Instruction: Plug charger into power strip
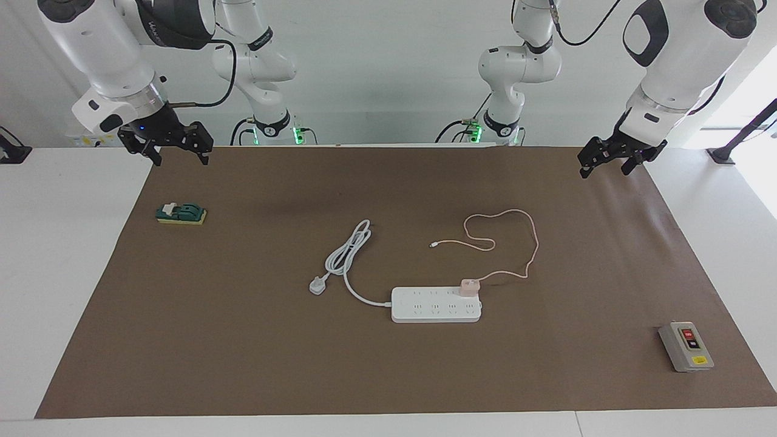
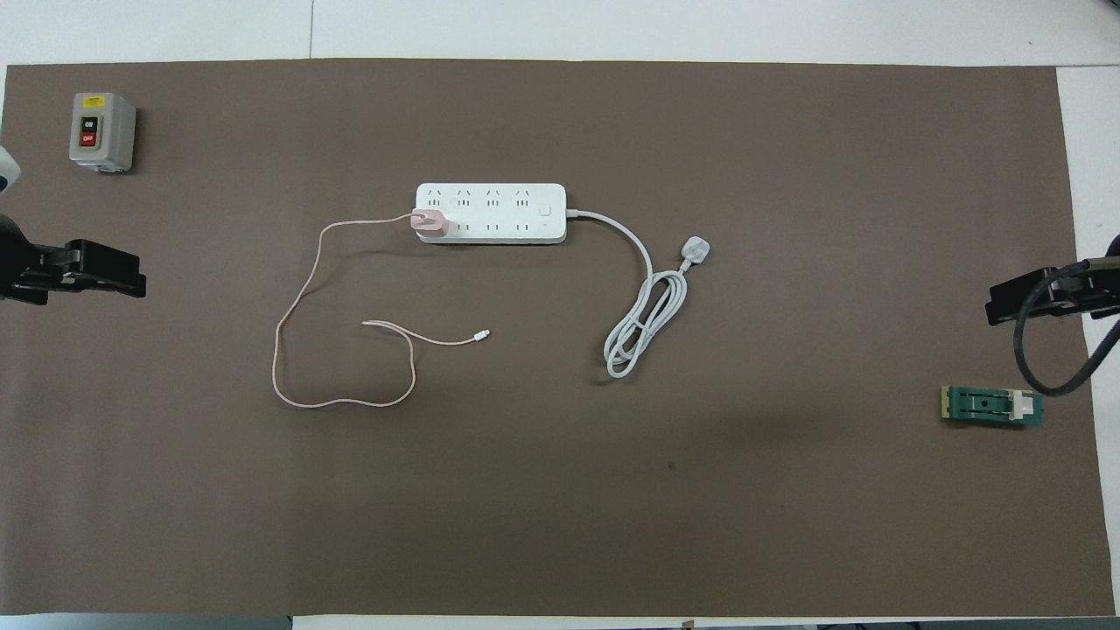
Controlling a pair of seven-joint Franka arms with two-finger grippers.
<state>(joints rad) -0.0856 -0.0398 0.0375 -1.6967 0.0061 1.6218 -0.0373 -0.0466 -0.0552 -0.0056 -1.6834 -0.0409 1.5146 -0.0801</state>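
The white power strip (image 1: pixel 436 304) lies flat in the middle of the brown mat; it also shows in the overhead view (image 2: pixel 490 213). The pale pink charger (image 1: pixel 469 286) (image 2: pixel 429 222) sits on the strip, at its end toward the left arm, in the socket row nearer the robots. Its thin pink cable (image 1: pixel 529 243) (image 2: pixel 289 315) loops over the mat nearer the robots and ends in a tiny connector (image 1: pixel 432 245) (image 2: pixel 484 333). My left gripper (image 1: pixel 604 172) (image 2: pixel 87 271) and right gripper (image 1: pixel 182 159) (image 2: pixel 1037 302) hang open and empty over the mat's left and right ends, well away from the strip.
The strip's thick white cord (image 1: pixel 349 252) (image 2: pixel 643 328) lies coiled toward the right arm's end, with its three-pin plug (image 1: pixel 317 285) (image 2: pixel 696 252) loose on the mat. A grey button box (image 1: pixel 686 346) (image 2: pixel 102 131) stands at the left arm's end. A green block (image 1: pixel 181 213) (image 2: pixel 991 406) lies below the right gripper.
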